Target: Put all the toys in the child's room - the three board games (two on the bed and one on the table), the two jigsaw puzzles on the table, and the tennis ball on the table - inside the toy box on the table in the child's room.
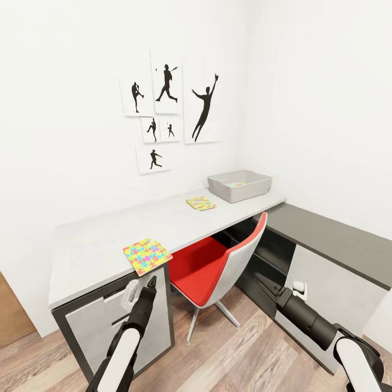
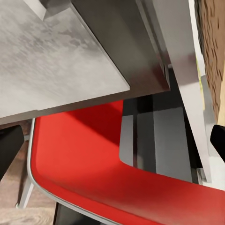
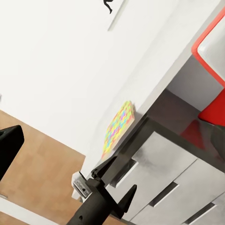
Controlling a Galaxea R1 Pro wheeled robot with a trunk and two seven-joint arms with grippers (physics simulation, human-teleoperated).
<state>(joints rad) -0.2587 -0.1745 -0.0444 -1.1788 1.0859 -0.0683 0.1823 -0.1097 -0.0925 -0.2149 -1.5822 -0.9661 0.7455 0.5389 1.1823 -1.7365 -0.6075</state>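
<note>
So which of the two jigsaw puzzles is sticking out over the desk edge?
The nearer puzzle, just above the left gripper, overhangs the front edge. The other puzzle lies fully on the table, nearer the toy box.

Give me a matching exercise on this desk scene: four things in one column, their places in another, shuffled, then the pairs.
1. near jigsaw puzzle
2. far jigsaw puzzle
3. toy box
4. chair

A. pushed under the desk
B. far end of the desk top, by the wall
C. overhanging the desk's front edge
D. mid-desk, short of the bin

Pairs: 1-C, 2-D, 3-B, 4-A
</note>
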